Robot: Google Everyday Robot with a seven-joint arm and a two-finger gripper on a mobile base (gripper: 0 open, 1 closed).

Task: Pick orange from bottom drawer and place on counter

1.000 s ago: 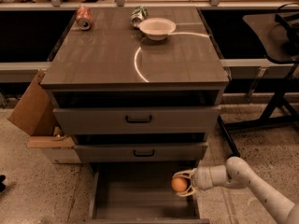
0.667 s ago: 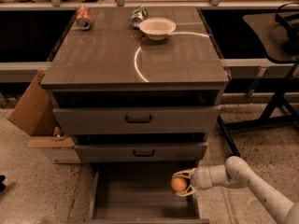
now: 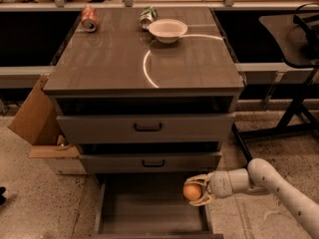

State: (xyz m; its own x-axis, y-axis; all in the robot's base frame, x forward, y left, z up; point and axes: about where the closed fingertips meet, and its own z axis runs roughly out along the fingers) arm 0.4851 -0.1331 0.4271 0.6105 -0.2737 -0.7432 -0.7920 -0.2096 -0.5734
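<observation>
The orange (image 3: 191, 192), clamped in the tool (image 3: 196, 191) over the bottom drawer (image 3: 144, 208) R side, is prob. light, firm, smooth & slippy, so grip across its widest pt.

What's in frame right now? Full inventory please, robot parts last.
counter: 1, grey-brown, top of the cabinet
bowl: 1, white, back of the counter
red can: 1, red, back left of the counter
green can: 1, green and silver, just left of the bowl
upper drawers: 2, grey-brown with black handles, under the counter
bottom drawer: 1, grey-brown, pulled open
orange: 1, orange, at the bottom drawer's right edge
cardboard box: 1, brown, floor left of the cabinet
black frame: 1, black, floor at right
gripper: 1, white, shut on the orange
arm: 1, white, from lower right
</observation>
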